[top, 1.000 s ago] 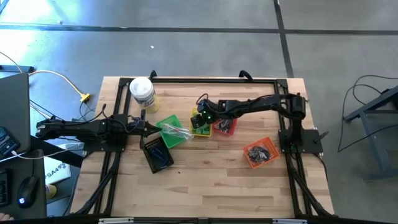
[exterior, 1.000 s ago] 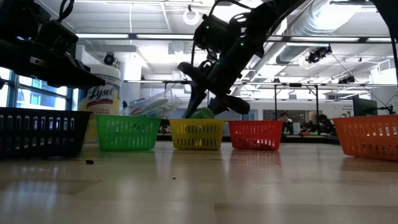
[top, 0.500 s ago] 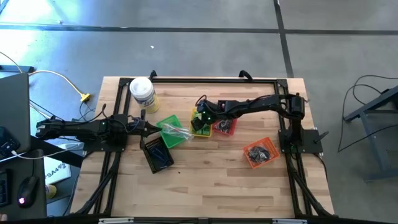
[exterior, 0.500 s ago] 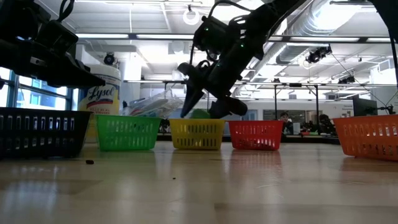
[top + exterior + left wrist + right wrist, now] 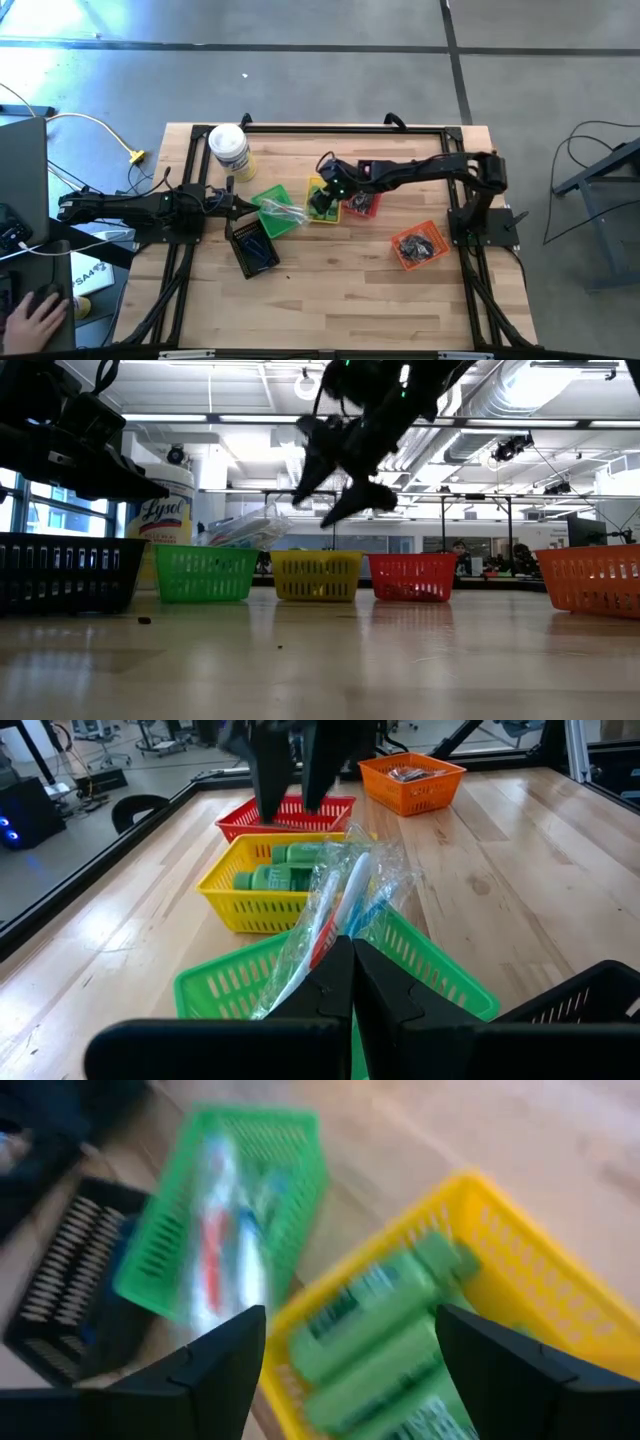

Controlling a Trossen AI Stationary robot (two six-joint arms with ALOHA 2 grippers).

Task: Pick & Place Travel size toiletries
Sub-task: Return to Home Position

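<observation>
Several bright green mini bottles (image 5: 372,1330) lie in the yellow basket (image 5: 313,186) at mid table. My right gripper (image 5: 322,197) hangs open above that basket, slanting down, with nothing between its fingers; the low view shows it (image 5: 320,508) well above the rim. The green basket (image 5: 272,210) beside it holds clear-wrapped sticks (image 5: 330,910) that poke out over its rim. My left gripper (image 5: 232,205) waits shut at the table's left, near the green basket, touching nothing.
A red basket (image 5: 362,203) sits right of the yellow one, an orange basket (image 5: 417,243) nearer the right edge, and a black basket (image 5: 252,248) near the left arm. A white canister (image 5: 229,148) stands at the far left. A person's hand (image 5: 30,315) rests off the table.
My right gripper has opened wider, risen away from the yellow basket and rolled a little. The green bottle that showed between its fingers just above the basket's rim has dropped out of sight into the basket.
</observation>
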